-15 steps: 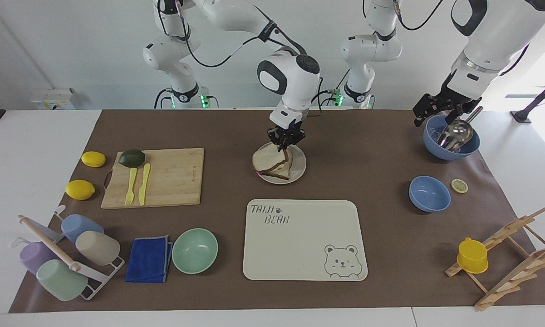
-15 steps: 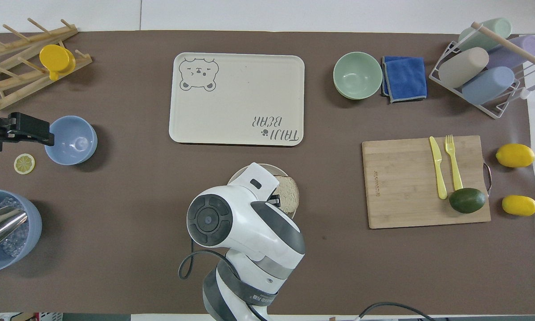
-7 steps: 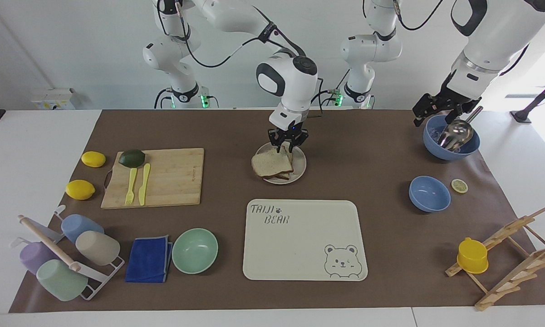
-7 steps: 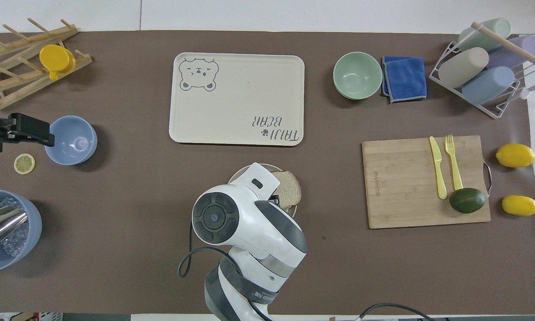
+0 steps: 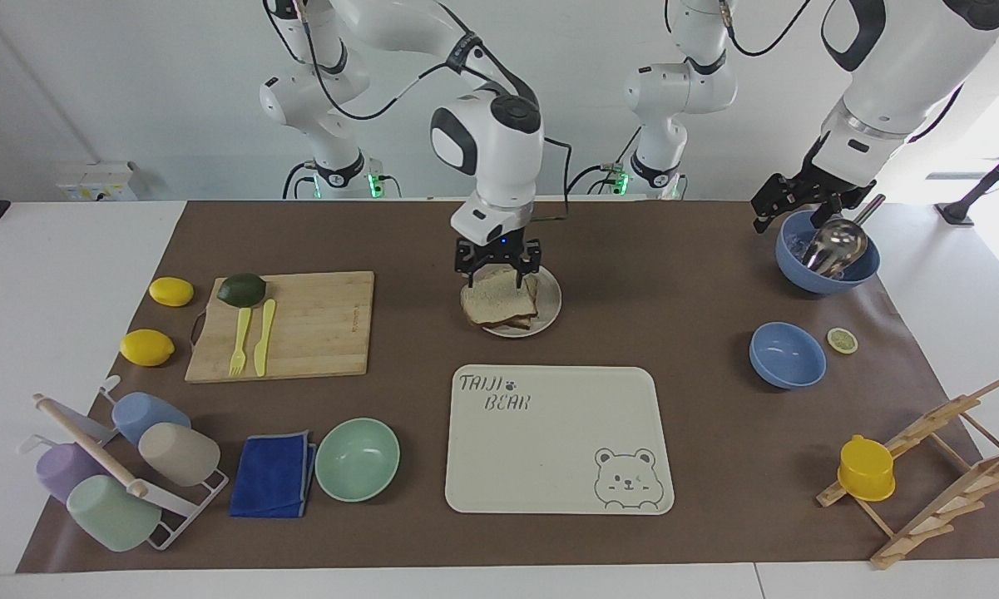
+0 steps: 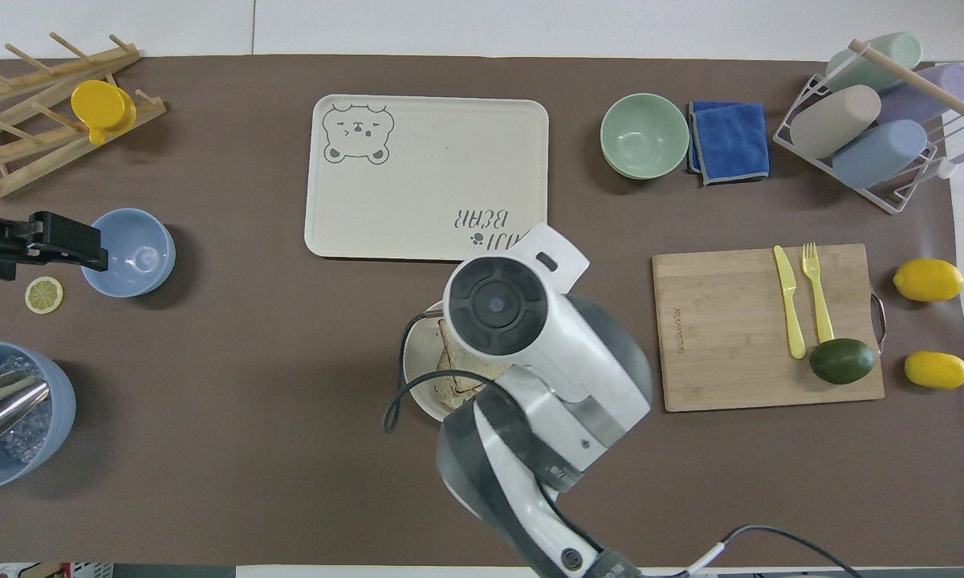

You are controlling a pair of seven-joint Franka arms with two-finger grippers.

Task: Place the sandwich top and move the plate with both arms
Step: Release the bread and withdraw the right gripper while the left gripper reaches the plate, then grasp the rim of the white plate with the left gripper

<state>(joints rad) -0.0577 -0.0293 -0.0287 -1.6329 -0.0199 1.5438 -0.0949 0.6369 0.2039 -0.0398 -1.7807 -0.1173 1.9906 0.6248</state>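
The sandwich top (image 5: 497, 297) lies flat on the lower slices on the small round plate (image 5: 551, 304), which sits between the robots and the cream tray. My right gripper (image 5: 497, 261) hangs high over the tray-side edge of the sandwich, open and empty, one finger (image 5: 463, 261) off each side. In the overhead view the right arm covers most of the plate (image 6: 416, 377); only a strip of bread (image 6: 452, 376) shows. My left gripper (image 5: 790, 202) waits high up by the small empty blue bowl, at the left arm's end, also visible in the overhead view (image 6: 80, 241).
The bear tray (image 5: 557, 437) lies farther from the robots than the plate. A mint bowl (image 5: 358, 459) and blue cloth (image 5: 273, 475) sit beside it. A cutting board (image 5: 287, 324) with cutlery and an avocado is toward the right arm's end. An empty blue bowl (image 5: 787, 355) is toward the left arm's.
My right gripper let go of the top slice, which dropped from tilted to flat on the sandwich. The gripper opened wide. The left arm barely moved.
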